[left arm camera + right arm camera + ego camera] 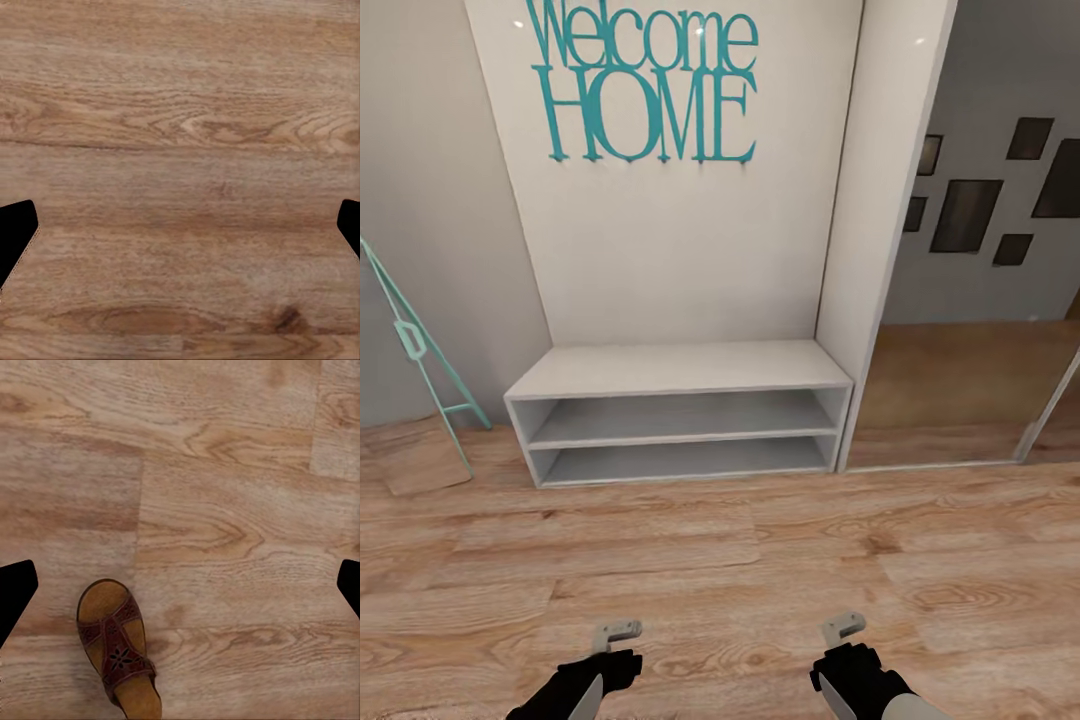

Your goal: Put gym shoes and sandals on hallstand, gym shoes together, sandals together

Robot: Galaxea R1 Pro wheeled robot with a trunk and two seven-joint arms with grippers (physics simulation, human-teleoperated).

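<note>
The hallstand (680, 368) stands against the wall ahead, pale grey-white, and its flat top and two low open shelves hold nothing. My left gripper (610, 655) and right gripper (847, 652) hang low over the corridor floor (720, 560) at the bottom of the head view. In the right wrist view one brown sandal (118, 649) with a tan insole lies flat on the planks, between the wide-open black fingers (15, 596) and touching neither. The left wrist view has bare wood floor (180, 150) between its open fingers (15, 232). The gym shoes are out of view.
A teal ladder-like stand (420, 350) leans on the wall left of the hallstand. To the right, a tall white panel (880, 200) borders a mirrored door (970, 380). Teal "Welcome HOME" lettering (645, 85) hangs above the rack. Wood floor stretches between me and the rack.
</note>
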